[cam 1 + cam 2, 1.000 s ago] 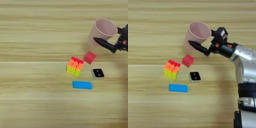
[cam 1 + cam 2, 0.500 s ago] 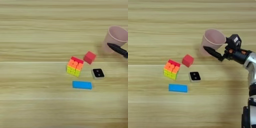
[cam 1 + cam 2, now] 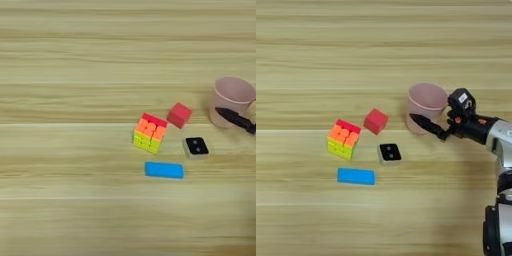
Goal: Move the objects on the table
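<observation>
Cup: I see the cup (image 3: 426,106) upright on the table (image 3: 316,45), now at 3 o'clock of the red cube (image 3: 376,121); a second ago it was tilted and further up at 12.
Gripper: the gripper (image 3: 432,120) has travelled right with it; one finger lies across the cup's front wall, the other is hidden, so I read the jaws as gripping the cup around its body.
Others: puzzle cube (image 3: 343,138), block (image 3: 389,153) and bar (image 3: 356,176) have not moved.
Meaning: I judge the cup placed; release comes next.
</observation>
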Robot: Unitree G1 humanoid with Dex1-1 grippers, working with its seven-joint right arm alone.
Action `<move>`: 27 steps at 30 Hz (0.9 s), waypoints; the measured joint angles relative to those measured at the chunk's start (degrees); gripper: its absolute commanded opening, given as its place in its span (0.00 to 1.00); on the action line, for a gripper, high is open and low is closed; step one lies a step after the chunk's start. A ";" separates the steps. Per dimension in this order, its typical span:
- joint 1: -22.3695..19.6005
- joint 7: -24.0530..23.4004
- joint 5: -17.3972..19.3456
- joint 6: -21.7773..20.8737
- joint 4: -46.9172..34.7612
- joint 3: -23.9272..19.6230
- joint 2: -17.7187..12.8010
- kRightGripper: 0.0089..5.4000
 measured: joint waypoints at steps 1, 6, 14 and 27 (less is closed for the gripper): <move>-0.20 -0.22 -0.11 -0.15 0.26 0.09 0.00 0.82; -1.39 -0.65 -0.84 -1.72 2.63 0.46 0.00 0.82; -2.35 -1.62 -1.65 -2.21 4.94 0.83 0.02 0.94; -2.44 -2.26 -2.41 -2.17 6.30 1.18 0.02 0.99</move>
